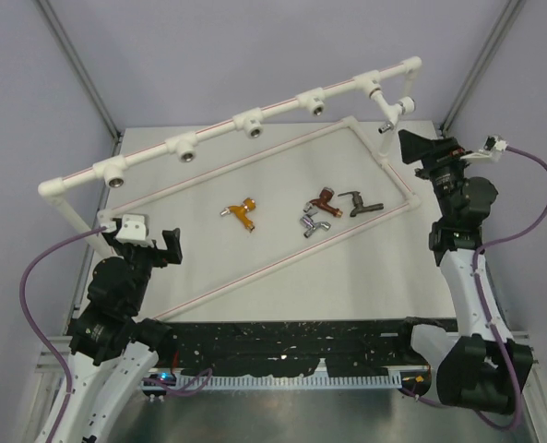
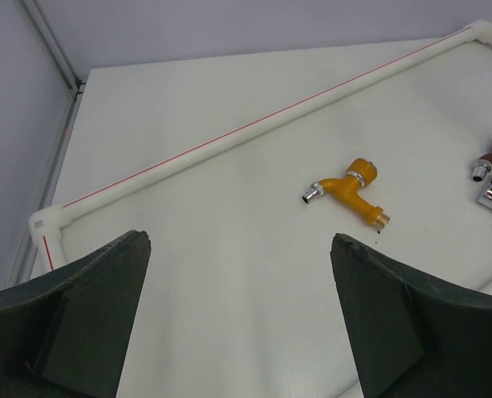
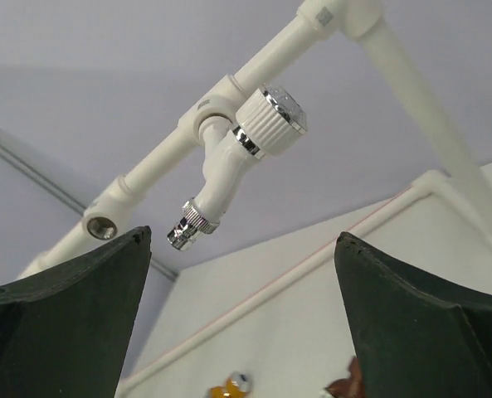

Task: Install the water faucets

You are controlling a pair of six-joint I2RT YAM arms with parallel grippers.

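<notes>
The white faucet sits screwed into the rightmost tee of the white pipe frame; it also shows in the right wrist view. On the table lie the orange-gold faucet, also in the left wrist view, the copper-brown faucet, the chrome faucet and the dark bronze-grey faucet. My right gripper is open and empty, just below and right of the white faucet. My left gripper is open and empty at the table's near left.
Several empty tee sockets line the raised frame bar. The frame's lower pipe runs diagonally across the table in front of the loose faucets. An upright post stands beside the left arm.
</notes>
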